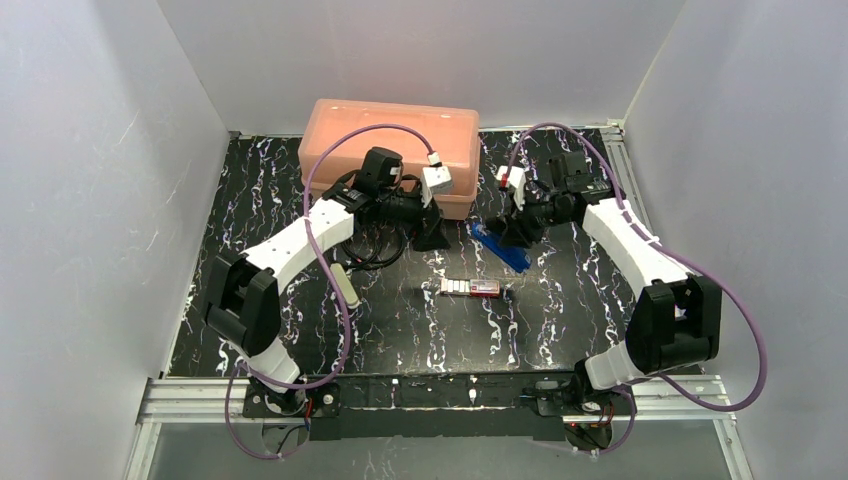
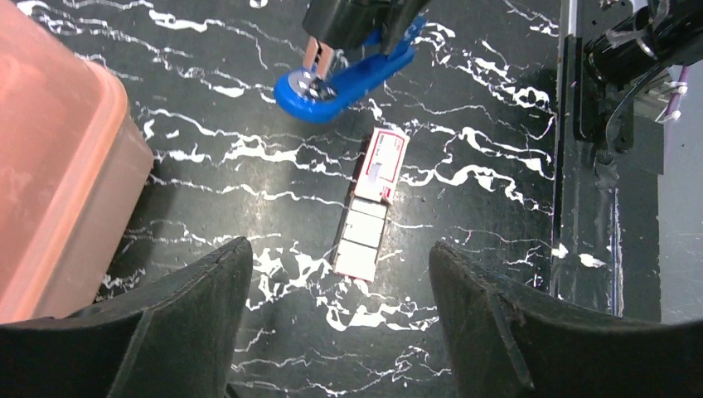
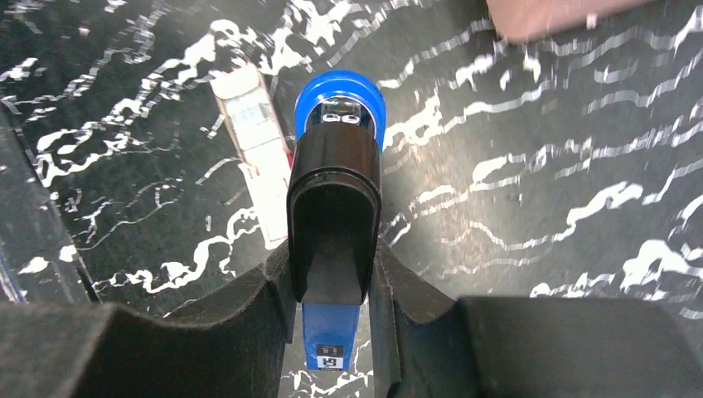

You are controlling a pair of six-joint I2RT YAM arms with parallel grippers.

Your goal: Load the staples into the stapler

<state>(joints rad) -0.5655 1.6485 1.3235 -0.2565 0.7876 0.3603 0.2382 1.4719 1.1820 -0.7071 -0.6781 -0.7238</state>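
The table (image 2: 497, 124) has a smooth black top veined in white like marble, with a soft sheen that catches the light. The storage box (image 2: 50, 166) looks like cloudy, semi-matt orange plastic. The stapler (image 3: 333, 199) has a glossy blue plastic body, a smooth black plastic top, and a bright metal piece at its head. The box of staples (image 2: 377, 166) is thin pink-red printed card, and its white tray (image 2: 361, 240) is matt paperboard. The fingers (image 2: 182, 332) of the left gripper (image 2: 340, 249) and those (image 3: 207, 332) of the right gripper (image 3: 332, 253) are dull black with a faintly grainy texture. The rail (image 1: 170, 405) is bare silvery metal.
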